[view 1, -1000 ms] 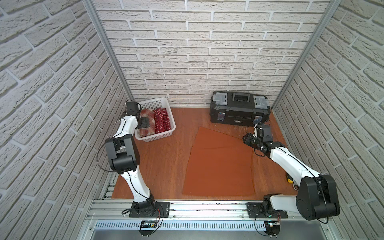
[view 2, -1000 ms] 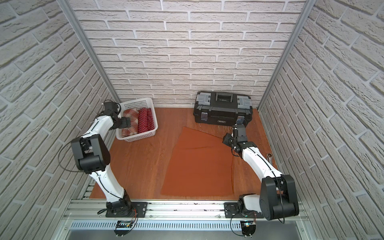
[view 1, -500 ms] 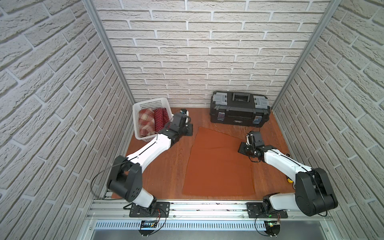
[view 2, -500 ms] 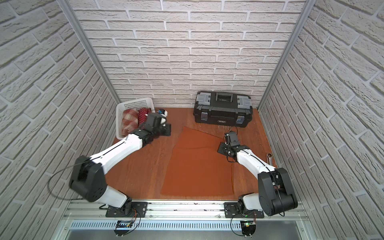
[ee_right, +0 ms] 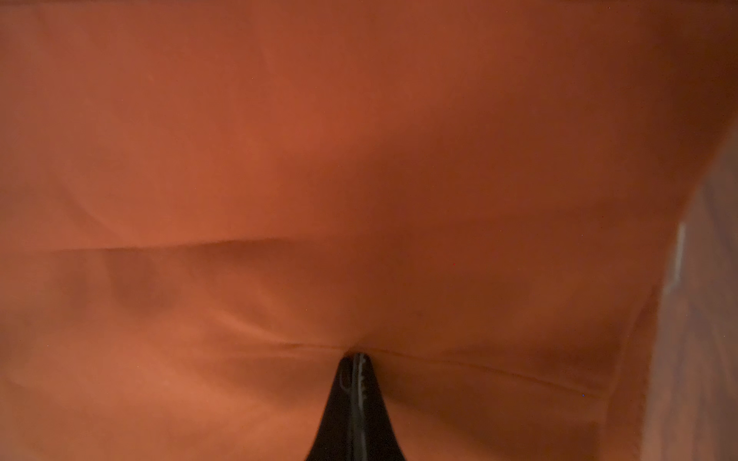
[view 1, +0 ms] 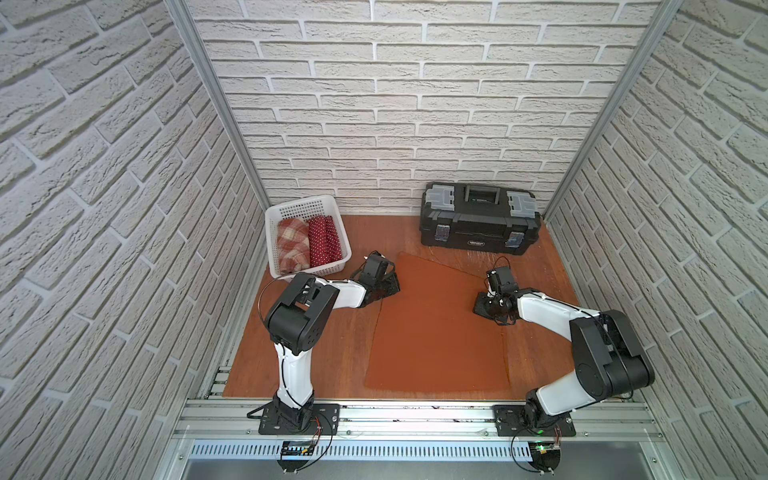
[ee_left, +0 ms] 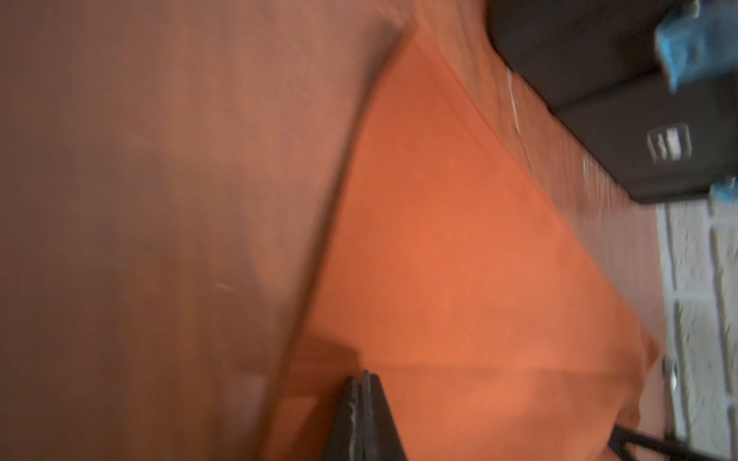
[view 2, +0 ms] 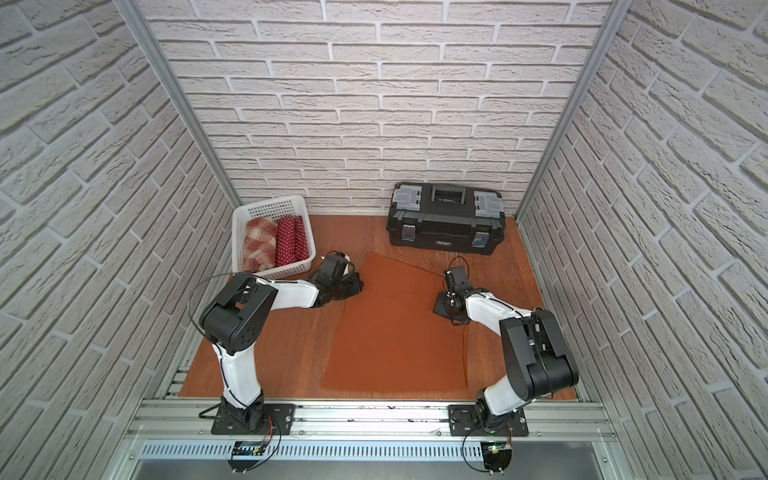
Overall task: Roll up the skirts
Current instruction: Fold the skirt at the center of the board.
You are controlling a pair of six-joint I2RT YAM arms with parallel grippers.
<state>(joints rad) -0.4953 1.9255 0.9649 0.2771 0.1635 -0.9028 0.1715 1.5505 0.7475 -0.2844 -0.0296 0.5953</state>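
Note:
A plain rust-orange skirt (view 1: 436,332) (view 2: 395,332) lies flat on the wooden table. My left gripper (view 1: 392,284) (ee_left: 361,375) is shut, its tips low over the skirt's left edge near the far corner, with nothing visible between them. My right gripper (view 1: 482,307) (ee_right: 356,355) is shut too. Its tips touch the skirt (ee_right: 319,159) near the right edge, where a crease gathers. Whether they pinch cloth does not show. A rolled plaid skirt (view 1: 291,245) (view 2: 259,245) and a rolled polka-dot skirt (view 1: 324,245) (view 2: 291,241) lie in the basket.
The white mesh basket (view 1: 305,203) (view 2: 270,205) stands at the far left corner. A black toolbox (view 1: 480,224) (view 2: 444,224) (ee_left: 619,119) sits against the back wall, just beyond the skirt. Brick walls close in three sides.
My left arm swung from the basket across to the orange skirt's left edge and its jaws shut. My right gripper moved inward onto the skirt and shut.

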